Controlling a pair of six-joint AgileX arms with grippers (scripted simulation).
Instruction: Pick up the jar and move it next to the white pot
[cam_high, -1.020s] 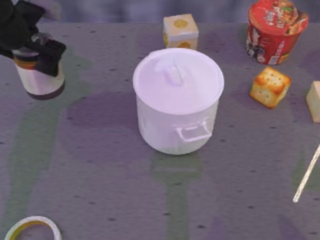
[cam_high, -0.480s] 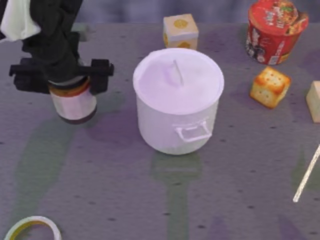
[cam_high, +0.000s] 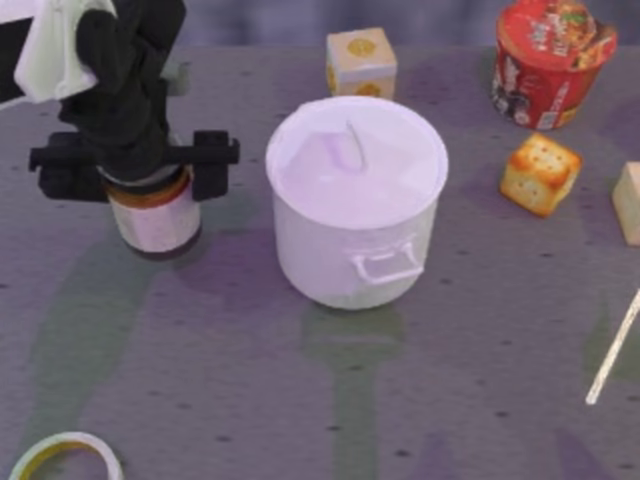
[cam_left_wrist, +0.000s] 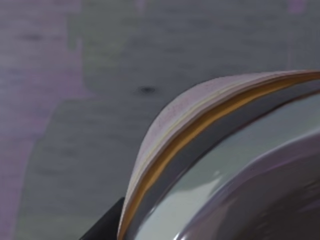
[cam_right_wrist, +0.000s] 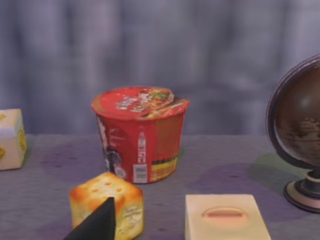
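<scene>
1. My left gripper (cam_high: 135, 165) is clamped on the jar (cam_high: 153, 217), fingers pinching it at the lid.
2. The jar sits left of the white pot (cam_high: 352, 205), near it with a gap between.
3. My right arm is out of the top view; whether its fingers are apart or together I cannot tell.

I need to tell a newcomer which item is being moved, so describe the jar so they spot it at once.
Find the big white pot mid-table, then look to its left: the jar hangs in the left gripper. It is small, with an orange-brown band and white label, unlike the red cup far right.
</scene>
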